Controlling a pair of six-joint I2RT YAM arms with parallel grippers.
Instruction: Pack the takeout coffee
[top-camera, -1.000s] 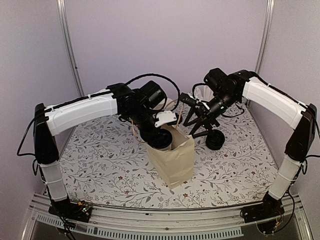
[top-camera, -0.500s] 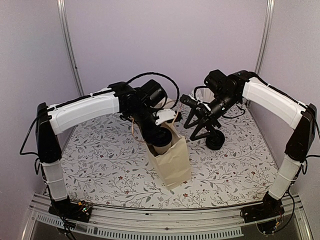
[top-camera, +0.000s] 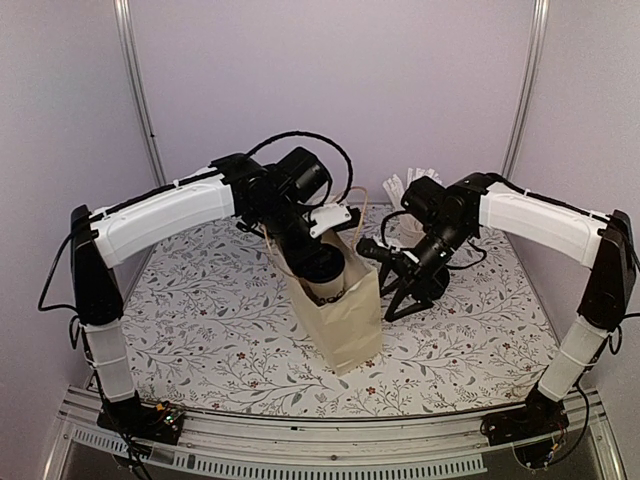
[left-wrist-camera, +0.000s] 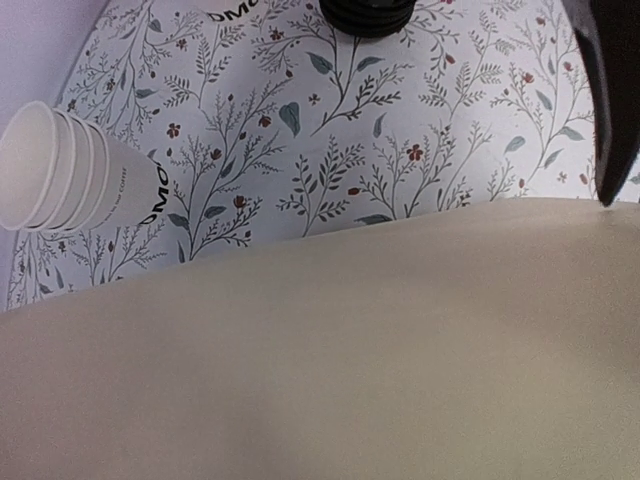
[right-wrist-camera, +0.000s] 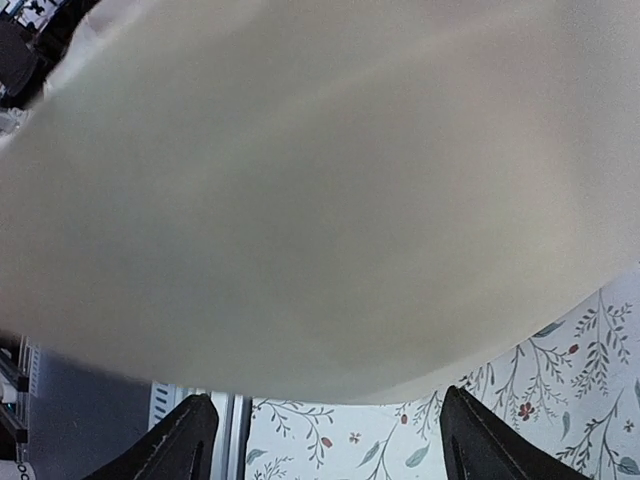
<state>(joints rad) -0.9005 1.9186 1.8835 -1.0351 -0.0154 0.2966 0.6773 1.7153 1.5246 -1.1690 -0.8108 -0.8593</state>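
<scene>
From my station, the left gripper (top-camera: 318, 258) sits over the mouth of the paper bag (top-camera: 350, 325) with a lidded coffee cup (top-camera: 326, 280) at its end. The cup hangs clear of the table (top-camera: 200, 300), so I judge the jaws are closed on it at cup width, though the wrist hides the fingers themselves. The cup is upright, black lid up, its lower part already inside the bag's opening, which I take to be the point of this pose: a straight drop so nothing tips. The right gripper (top-camera: 385, 258) is at the bag's right side, just beside the upper wall. On its own camera both fingertips (right-wrist-camera: 190, 440) stand wide apart with nothing between them, and the cream wall fills the view just ahead. I read that as bracing or steadying the bag so it stays open and upright; whether it actually touches the paper I cannot tell. The left wrist view looks across the bag to a stack of bare cups (left-wrist-camera: 70, 170) standing upright and a pile of black lids (left-wrist-camera: 365, 12) beyond, well apart from the bag. The straw cup (top-camera: 408, 188) stands behind the right arm. Next I would need a slow descent and a release only once the cup is seated.
</scene>
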